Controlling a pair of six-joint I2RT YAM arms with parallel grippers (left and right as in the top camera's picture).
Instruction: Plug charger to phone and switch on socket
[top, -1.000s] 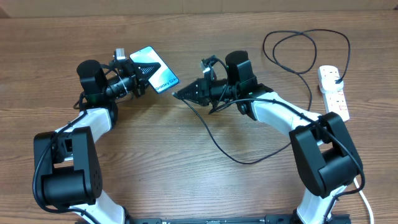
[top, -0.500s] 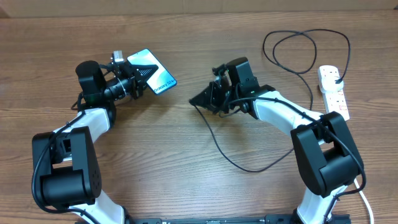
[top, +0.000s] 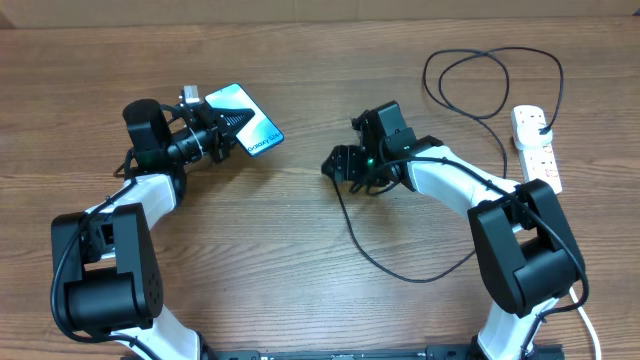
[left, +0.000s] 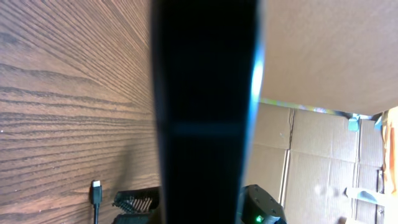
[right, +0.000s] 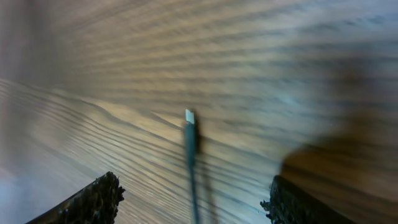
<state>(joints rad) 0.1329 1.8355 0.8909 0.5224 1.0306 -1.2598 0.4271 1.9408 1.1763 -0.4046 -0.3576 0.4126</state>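
Observation:
My left gripper (top: 228, 133) is shut on the phone (top: 248, 118), holding it tilted above the table at the back left, with its blue-teal screen facing up. In the left wrist view the phone (left: 205, 112) is a dark band that hides my fingers. My right gripper (top: 336, 165) stands open at mid-table. The charger (top: 400, 272) has its tiny connector tip (right: 189, 118) loose between the spread fingers (right: 93, 199), touching neither. The tip (left: 95, 190) also shows in the left wrist view. The black cable loops back to the socket (top: 537, 150) at the right.
The slack of the charger cable curls in a loop (top: 470, 75) at the back right. A white plug (top: 541, 124) sits in the white strip's far end. Cardboard boxes (left: 323, 162) stand beyond the table.
My right gripper has opened and let go of the charger's tip, drawing back to the right. The cable has dropped free. The left gripper and phone have barely moved.

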